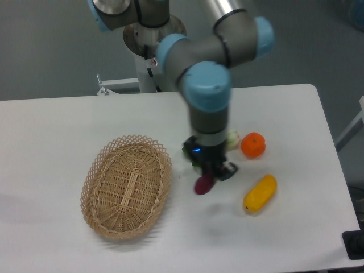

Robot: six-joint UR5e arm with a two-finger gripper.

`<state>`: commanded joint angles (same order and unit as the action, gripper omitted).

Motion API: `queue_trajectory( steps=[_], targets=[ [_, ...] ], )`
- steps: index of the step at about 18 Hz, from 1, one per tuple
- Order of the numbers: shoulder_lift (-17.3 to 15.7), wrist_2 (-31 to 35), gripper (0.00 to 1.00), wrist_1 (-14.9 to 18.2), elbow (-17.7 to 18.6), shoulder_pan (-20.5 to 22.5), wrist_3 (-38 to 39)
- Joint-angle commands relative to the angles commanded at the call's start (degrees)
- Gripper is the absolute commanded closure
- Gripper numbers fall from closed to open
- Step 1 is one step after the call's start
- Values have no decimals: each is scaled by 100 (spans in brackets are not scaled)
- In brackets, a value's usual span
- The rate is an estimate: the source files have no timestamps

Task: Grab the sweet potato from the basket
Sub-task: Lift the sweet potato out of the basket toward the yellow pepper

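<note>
Jaws clamp sweet potato [202, 185], its top hidden

I see the gripper [215, 172] clamped on the sweet potato [203, 184], held clear of the basket [126, 186], which sits toward the table's [57, 131] left edge. An orange [253, 144] and a yellow fruit [260, 193] lie nearer the right edge, leafy greens [232, 138] mostly hidden behind the arm.
</note>
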<state>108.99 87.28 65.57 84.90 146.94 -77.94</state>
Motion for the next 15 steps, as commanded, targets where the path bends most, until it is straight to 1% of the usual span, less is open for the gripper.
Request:
queue_trajectory(
  steps=[3, 6, 15],
  targets=[
    [9, -71, 83, 44, -61, 308, -440],
    [9, -71, 83, 44, -97, 432, -608],
    [-9, -80, 83, 35, -97, 450, -591]
  ],
)
